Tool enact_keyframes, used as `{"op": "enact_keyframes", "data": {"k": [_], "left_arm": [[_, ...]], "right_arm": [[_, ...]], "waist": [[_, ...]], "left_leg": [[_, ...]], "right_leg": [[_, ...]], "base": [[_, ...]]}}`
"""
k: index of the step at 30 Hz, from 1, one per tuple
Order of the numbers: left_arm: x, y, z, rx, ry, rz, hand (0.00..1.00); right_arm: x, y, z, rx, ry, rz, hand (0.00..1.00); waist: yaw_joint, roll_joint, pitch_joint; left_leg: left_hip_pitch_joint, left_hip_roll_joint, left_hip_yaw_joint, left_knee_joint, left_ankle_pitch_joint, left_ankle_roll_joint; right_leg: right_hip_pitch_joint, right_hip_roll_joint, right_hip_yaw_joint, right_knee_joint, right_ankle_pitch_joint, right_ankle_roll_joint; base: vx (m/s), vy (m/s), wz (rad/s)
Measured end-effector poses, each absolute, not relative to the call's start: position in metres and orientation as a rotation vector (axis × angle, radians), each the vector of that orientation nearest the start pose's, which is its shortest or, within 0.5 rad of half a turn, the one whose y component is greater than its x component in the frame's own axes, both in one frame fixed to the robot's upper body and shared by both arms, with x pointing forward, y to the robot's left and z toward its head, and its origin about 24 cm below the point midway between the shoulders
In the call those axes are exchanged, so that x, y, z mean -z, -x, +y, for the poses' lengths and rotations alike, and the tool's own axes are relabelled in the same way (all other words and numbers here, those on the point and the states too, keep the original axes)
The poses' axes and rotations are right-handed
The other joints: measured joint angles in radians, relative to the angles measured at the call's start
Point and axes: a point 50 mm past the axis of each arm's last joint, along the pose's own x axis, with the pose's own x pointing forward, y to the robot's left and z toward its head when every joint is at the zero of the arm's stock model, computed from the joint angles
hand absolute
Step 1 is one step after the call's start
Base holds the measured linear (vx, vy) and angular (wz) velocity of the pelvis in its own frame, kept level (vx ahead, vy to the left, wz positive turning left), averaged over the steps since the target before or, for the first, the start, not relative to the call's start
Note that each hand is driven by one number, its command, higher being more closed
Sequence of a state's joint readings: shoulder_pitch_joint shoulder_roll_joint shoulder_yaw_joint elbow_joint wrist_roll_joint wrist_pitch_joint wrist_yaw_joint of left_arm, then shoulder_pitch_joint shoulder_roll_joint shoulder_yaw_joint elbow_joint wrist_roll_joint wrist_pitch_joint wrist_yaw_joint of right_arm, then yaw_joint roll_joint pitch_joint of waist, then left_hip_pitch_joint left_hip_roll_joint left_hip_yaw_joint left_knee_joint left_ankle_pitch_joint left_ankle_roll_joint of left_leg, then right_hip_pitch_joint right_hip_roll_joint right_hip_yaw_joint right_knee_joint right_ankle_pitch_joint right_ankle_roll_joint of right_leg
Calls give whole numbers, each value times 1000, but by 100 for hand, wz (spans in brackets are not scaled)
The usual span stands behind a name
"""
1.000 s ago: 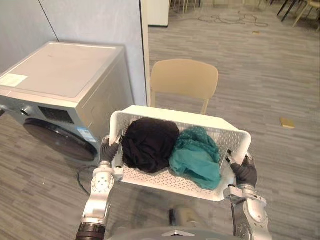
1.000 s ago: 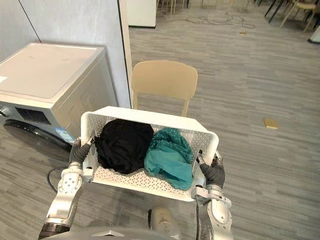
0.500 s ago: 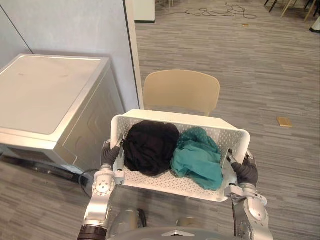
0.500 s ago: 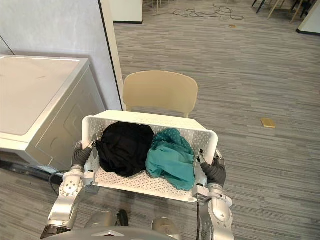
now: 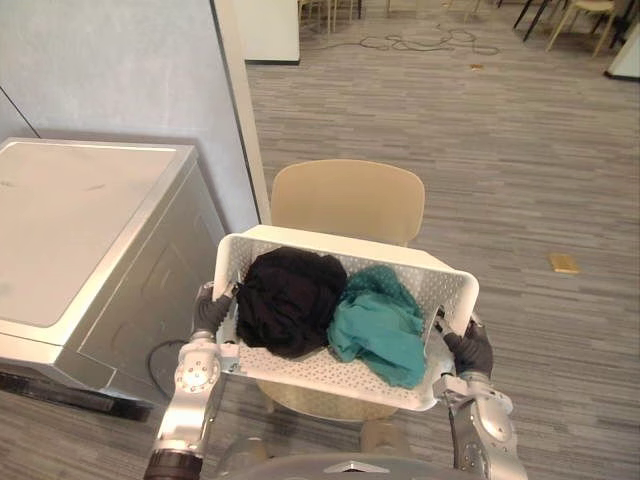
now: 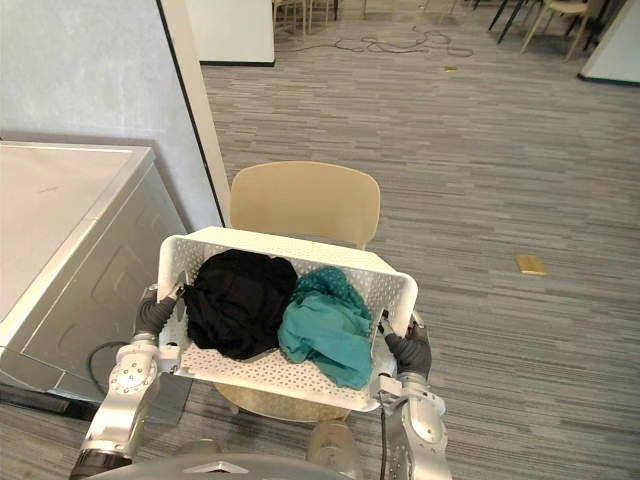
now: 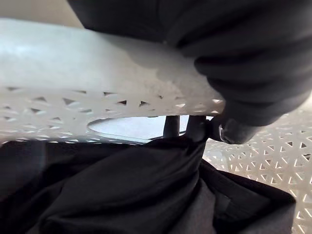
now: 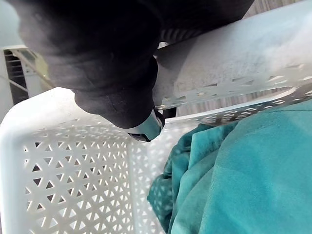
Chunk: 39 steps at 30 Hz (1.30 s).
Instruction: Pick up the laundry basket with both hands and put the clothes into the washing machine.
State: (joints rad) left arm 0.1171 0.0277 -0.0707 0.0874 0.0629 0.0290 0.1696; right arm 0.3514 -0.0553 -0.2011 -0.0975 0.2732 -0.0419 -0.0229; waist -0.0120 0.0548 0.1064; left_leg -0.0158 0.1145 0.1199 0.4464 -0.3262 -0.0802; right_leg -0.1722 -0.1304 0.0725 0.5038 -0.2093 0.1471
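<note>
Well, the white perforated plastic laundry basket [image 5: 335, 368] is up off the floor, carried between both hands in front of the robot. The left hand [image 5: 211, 313] has its fingers curled round the rim at the basket's left end; its wrist view shows dark fingertips [image 7: 195, 130] hooked through the handle slot, just above the cloth. The right hand [image 5: 471, 351] grips the rim at the right end in the same way, with one dark-tipped finger [image 8: 127, 111] pressed against the inside of the wall.

Inside, a bunched black garment [image 5: 289, 301] fills the left half and a crumpled teal garment [image 5: 381, 328] lies against it on the right, spilling toward the near wall.

Beneath and just beyond the basket stands a beige plastic chair [image 5: 346, 200], its backrest on the far side. To the left is the silver-grey washing machine [image 5: 72, 228], close beside the basket's left end. A pale blue-grey wall panel [image 5: 120, 70] rises behind the machine. Well off to the right, a small yellowish flat object [image 5: 563, 262] lies on the grey wood-plank floor [image 5: 500, 160].
</note>
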Motion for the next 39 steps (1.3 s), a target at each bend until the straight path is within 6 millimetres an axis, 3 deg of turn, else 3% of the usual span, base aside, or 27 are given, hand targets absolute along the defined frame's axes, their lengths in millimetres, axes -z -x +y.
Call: {"op": "enact_keyframes", "data": {"k": [1,5,6,9,10,12,18,22,27,28,29,30,35,39], "left_arm": [[8,-224,150,-113,-108,221,100],[7,-225,154,-117,-123,216,100],[8,-225,159,-120,-139,220,100],[10,-224,162,-111,-163,235,100],[14,-222,163,-114,-167,257,100],[19,-220,164,-113,-173,283,100],[19,-221,169,-82,-227,289,100],[19,-237,176,-25,-285,298,100],[-20,-282,188,37,-394,171,100],[-25,-286,189,40,-400,160,100],[-37,-301,195,48,-433,137,100],[-45,-311,198,53,-452,123,100],[-79,-345,203,35,-523,65,100],[-123,-373,195,30,-582,-32,100]], "right_arm": [[-3,-166,-233,337,-150,157,100],[6,-159,-224,319,-192,193,100],[11,-156,-219,309,-208,218,100],[21,-150,-216,317,-234,266,100],[24,-148,-214,312,-243,283,100],[29,-147,-214,307,-259,303,100],[38,-144,-211,295,-281,350,100],[34,-152,-213,272,-271,341,100],[20,-176,-212,205,-291,277,100],[18,-179,-211,199,-300,266,100],[10,-191,-208,178,-305,224,100],[7,-197,-205,159,-303,210,100],[-2,-205,-196,114,-300,177,100],[-21,-226,-194,99,-290,89,100]], "waist": [[1,11,-7],[2,2,-4],[2,-14,2],[8,-29,9],[23,-40,9],[30,-42,9],[15,-41,7],[-1,-40,22],[-22,-63,140],[-22,-65,159],[-12,-74,231],[0,-80,263],[23,-95,329],[37,-111,344]], "left_leg": [[1,8,-9,-28,17,-20],[-21,28,-54,-38,46,-46],[-44,31,-85,-34,56,-51],[-90,30,-136,-39,83,-52],[-96,25,-144,-66,100,-52],[-103,19,-151,-85,121,-54],[-101,6,-106,-120,147,-57],[-120,-2,-45,-152,171,-49],[-267,-8,-37,-74,178,-38],[-281,-8,-38,-66,180,-35],[-329,-1,-40,-29,178,-32],[-360,3,-44,-10,177,-32],[-432,20,-66,32,173,-31],[-511,57,-34,74,185,-26]], "right_leg": [[0,12,-5,-11,-4,-3],[-2,25,-53,-1,-19,-29],[-3,25,-85,-1,-22,-39],[-11,19,-146,-7,-19,-56],[-23,15,-152,-7,-16,-60],[-29,7,-165,-12,-10,-65],[-58,-2,-131,-40,29,-61],[-100,-2,-70,-87,89,-45],[-203,1,-46,-118,164,-31],[-213,2,-44,-119,170,-31],[-240,10,-35,-126,192,-28],[-261,13,-36,-127,203,-28],[-292,15,-66,-127,217,-29],[-356,15,-85,-106,223,-32]], "base": [[32,-158,5],[-67,-160,34],[-119,-147,64],[-110,-112,62],[-110,-88,36],[-60,-37,21],[-16,44,-17],[-37,65,-40],[-161,45,-6],[-227,31,-1],[-254,29,-1],[-235,21,-1],[-78,-4,15],[4,-24,13]]}}
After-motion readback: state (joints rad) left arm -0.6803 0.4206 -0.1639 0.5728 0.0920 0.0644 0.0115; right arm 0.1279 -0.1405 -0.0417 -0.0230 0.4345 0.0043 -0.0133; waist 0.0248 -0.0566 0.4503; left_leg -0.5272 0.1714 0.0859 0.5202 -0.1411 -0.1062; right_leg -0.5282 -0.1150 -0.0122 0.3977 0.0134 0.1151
